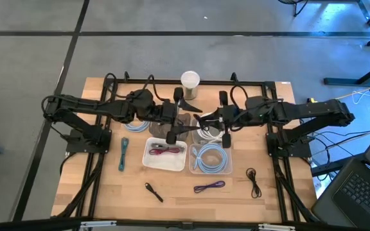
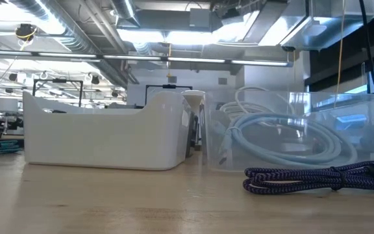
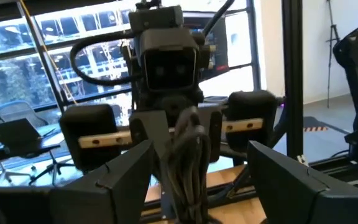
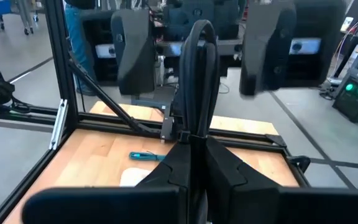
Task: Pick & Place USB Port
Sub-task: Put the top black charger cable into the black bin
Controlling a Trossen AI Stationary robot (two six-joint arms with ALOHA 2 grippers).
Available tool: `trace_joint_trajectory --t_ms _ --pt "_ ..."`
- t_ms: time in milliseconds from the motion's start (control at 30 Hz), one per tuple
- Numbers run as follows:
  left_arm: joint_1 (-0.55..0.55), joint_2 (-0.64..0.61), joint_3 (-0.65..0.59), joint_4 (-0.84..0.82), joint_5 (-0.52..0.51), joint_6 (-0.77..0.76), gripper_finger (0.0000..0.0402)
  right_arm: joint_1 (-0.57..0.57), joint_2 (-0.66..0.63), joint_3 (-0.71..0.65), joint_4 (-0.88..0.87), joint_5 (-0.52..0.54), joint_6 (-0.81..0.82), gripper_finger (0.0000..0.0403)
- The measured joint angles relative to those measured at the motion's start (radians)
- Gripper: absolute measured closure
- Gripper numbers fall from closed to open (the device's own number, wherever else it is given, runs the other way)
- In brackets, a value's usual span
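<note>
Purple braided cable nearest, at the table's 6 o'clock. Behind it, clear bin of coiled blue cable; white bin at its 9 o'clock. Farther toward 12, right gripper clenched on looped black USB cable; left gripper released wide, fingers seemingly flanking the hanging strand. Risks a drop if right lets go early, a tug if left clamps off-centre.

Four open bins are seen mid-table: a white bin, two clear bins and a dark grey bin. One white cup is counted at the far edge. Five loose cables are counted: teal cable, purple cable, light blue cable, and two black cables.
</note>
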State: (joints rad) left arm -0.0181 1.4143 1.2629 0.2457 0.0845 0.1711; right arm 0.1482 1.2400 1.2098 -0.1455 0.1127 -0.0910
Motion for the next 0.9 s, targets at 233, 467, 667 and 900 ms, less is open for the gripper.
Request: trace_joint_trajectory --t_ms 233,467,667,900 --pt "0.000 0.000 0.000 -0.013 -0.015 0.035 0.0281 0.000 -0.002 0.000 0.000 0.000 0.001 0.0381" --pt "0.000 0.000 0.000 -0.017 -0.004 0.060 0.0380 0.000 -0.002 0.000 -0.003 -0.002 0.001 0.0381" --pt "0.000 0.000 0.000 -0.017 -0.003 0.060 0.0382 0.000 -0.008 -0.001 -0.007 0.000 -0.003 0.0330" --pt "0.000 0.000 0.000 -0.051 -0.003 0.056 0.0383 0.000 -0.079 -0.002 -0.117 0.029 0.002 0.0208"
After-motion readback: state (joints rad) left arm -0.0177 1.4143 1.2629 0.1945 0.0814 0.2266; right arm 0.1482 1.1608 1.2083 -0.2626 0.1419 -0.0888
